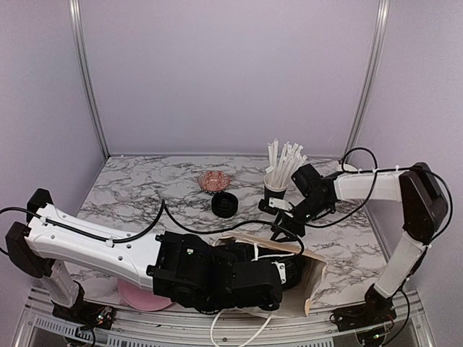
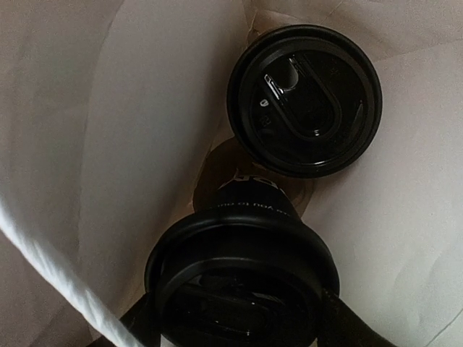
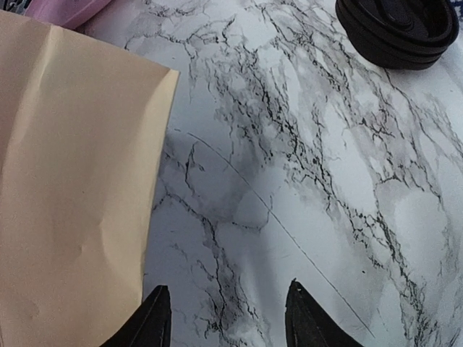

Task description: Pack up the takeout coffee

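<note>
Left side first. Your left gripper (image 2: 242, 318) is down inside the paper bag (image 1: 312, 280), closed around a lidded coffee cup (image 2: 242, 271), with the black fingers (image 2: 352, 327) hugging its sides below the lid. A second lidded cup (image 2: 304, 101) stands on the bag floor just beyond it. I can't tell if the two touch.

Step, as I judge it: seating cup two in the bag. Next move calls for:
- lowering the cup until it sits flat beside the other
- letting go
- lifting straight out without snagging the bag wall

Your right gripper (image 3: 231, 318) is spread with nothing between the fingers. It sits over the marble table (image 3: 325, 181) just beside the bag's edge.

Only the left wrist view shows the cups clearly; overhead the bag hides most of them. Only the overhead view shows the straw cup (image 1: 277, 189). The loose black lid (image 3: 398, 29) appears overhead and in the right wrist view.
</note>
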You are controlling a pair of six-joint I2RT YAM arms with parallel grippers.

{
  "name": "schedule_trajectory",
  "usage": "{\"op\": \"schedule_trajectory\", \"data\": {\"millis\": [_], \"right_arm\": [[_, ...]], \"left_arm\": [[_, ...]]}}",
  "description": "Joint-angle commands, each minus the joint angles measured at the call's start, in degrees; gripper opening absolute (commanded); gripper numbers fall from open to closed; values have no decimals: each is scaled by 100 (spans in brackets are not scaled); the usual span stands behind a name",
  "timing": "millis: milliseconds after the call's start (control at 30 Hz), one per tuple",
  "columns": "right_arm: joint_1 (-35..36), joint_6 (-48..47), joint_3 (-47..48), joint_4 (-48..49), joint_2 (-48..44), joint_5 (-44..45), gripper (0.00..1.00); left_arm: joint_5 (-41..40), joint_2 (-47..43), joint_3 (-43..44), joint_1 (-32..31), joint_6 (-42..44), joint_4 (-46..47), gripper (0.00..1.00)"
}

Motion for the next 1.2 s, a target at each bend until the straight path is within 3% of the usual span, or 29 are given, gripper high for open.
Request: {"op": "schedule_trajectory", "data": {"millis": [0,1167], "right_arm": [[39,105,-63,240,112,-30,52],[223,-18,197,300,634,-664,52]], "left_arm": [[-109,-274,-149,89,190,491,49],[398,-283,-859,565,969,1253,48]]}}
